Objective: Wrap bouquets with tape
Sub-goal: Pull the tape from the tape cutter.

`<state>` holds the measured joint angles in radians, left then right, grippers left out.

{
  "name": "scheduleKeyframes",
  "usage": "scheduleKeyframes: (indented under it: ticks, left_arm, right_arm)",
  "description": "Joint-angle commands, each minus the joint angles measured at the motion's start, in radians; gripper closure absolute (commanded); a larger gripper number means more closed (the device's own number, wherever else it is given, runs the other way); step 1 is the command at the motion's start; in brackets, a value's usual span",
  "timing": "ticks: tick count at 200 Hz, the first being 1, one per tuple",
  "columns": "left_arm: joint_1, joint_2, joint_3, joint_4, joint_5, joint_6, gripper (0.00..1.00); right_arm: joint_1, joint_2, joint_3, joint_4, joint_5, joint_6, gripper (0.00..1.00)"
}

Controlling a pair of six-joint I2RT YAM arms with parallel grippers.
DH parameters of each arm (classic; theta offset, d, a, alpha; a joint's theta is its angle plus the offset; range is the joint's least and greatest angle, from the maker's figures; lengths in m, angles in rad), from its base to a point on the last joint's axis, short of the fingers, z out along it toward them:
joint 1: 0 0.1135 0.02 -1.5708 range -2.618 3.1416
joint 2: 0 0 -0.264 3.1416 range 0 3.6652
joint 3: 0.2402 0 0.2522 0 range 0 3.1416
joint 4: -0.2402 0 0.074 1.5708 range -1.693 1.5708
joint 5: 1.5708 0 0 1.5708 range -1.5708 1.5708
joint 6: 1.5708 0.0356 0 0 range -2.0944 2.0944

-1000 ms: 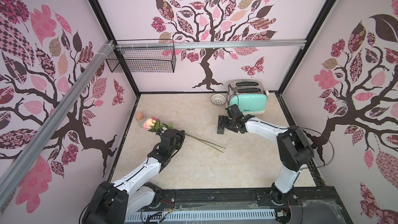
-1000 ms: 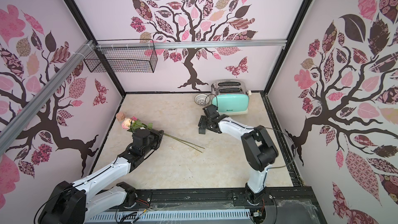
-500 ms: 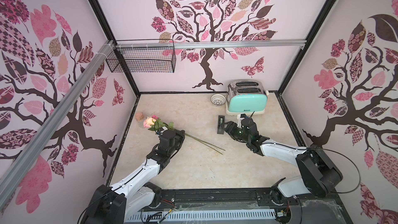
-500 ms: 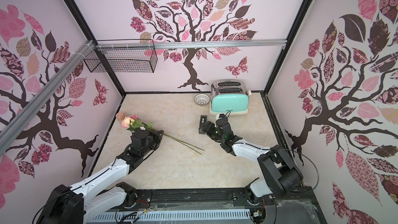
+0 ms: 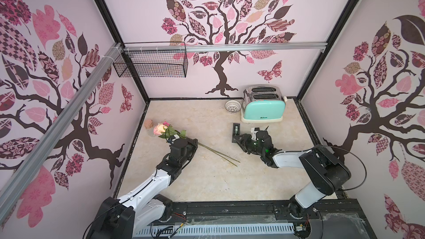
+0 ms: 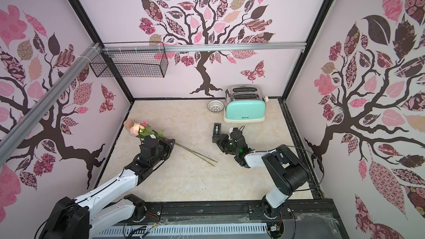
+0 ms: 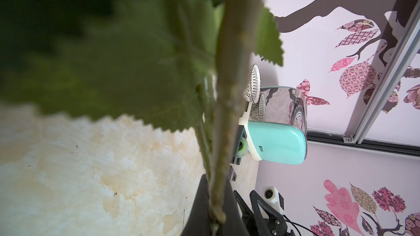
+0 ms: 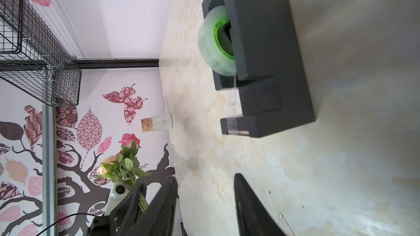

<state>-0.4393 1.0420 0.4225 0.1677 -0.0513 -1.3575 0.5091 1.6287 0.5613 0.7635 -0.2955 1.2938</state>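
The bouquet (image 5: 161, 129), pink and peach roses with green leaves, is held off the table at the left, and its long stems slant down to the tabletop. My left gripper (image 5: 194, 143) is shut on those stems just below the leaves. The left wrist view shows a stem (image 7: 227, 110) running between the closed fingers (image 7: 201, 203). The tape sits in a black dispenser (image 5: 236, 132) in front of the toaster, with its clear roll (image 8: 216, 42) on a green core. My right gripper (image 8: 205, 178) hangs open a short way in front of the dispenser's cutter end, nothing between its fingers.
A mint toaster (image 5: 264, 109) and a small white strainer (image 5: 232, 106) stand at the back. A cork-stoppered glass jar (image 5: 149, 126) stands by the left wall behind the roses. A black wire basket (image 5: 151, 63) hangs on the back rail.
The right arm has dropped low and swung to the right, and its gripper has drawn back slightly from the dispenser with jaws closer together. The left arm and bouquet have stayed put.
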Motion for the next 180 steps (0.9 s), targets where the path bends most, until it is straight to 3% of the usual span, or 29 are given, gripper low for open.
scheduleKeyframes:
  ticks: [1,43,57,180]
  left_arm:
    - [-0.004,-0.008,0.035,0.001,0.004,0.023,1.0]
    - [-0.004,-0.007,0.039,0.001,0.002,0.027,1.0]
    - [-0.004,-0.008,0.04,0.001,0.001,0.029,1.0]
    - [-0.001,0.01,0.05,0.001,-0.002,0.031,1.0]
  right_arm:
    - [-0.004,0.043,0.012,0.046,-0.018,0.036,0.58]
    - [-0.007,0.084,0.026,0.049,-0.013,0.054,0.58]
    - [-0.01,0.093,0.033,0.043,-0.011,0.052,0.64]
    - [-0.031,0.162,0.086,0.063,-0.049,0.061,0.73]
